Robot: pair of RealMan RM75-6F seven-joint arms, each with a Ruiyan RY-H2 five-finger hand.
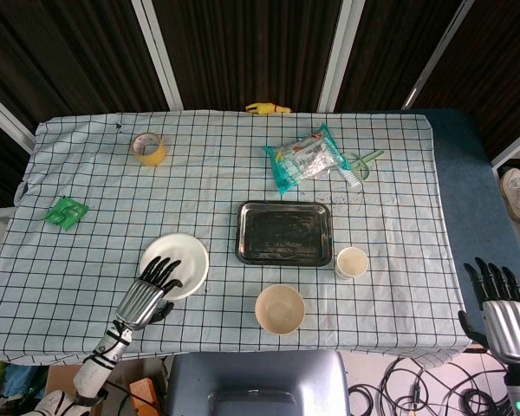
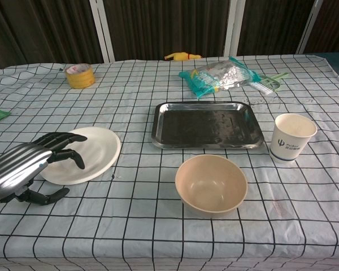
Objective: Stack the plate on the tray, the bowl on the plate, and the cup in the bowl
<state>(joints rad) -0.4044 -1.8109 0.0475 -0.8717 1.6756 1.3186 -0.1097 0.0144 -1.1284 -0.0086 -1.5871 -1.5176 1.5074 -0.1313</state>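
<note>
A white plate (image 1: 178, 263) (image 2: 85, 154) lies flat on the checked cloth, left of the dark metal tray (image 1: 284, 232) (image 2: 206, 125). A beige bowl (image 1: 280, 309) (image 2: 211, 183) stands empty in front of the tray. A white paper cup (image 1: 351, 262) (image 2: 292, 136) stands upright at the tray's right front corner. My left hand (image 1: 150, 291) (image 2: 27, 167) is at the plate's near left rim, its fingers spread over the rim and the thumb low beside it, holding nothing. My right hand (image 1: 503, 305) hangs off the table's right edge with its fingers apart and empty; the chest view does not show it.
At the back are a yellow tape roll (image 1: 149, 148) (image 2: 79, 75), a yellow toy (image 1: 268, 108), a teal snack bag (image 1: 305, 159) (image 2: 220, 76) and a green brush (image 1: 362, 165). A green packet (image 1: 66, 212) lies at the left edge.
</note>
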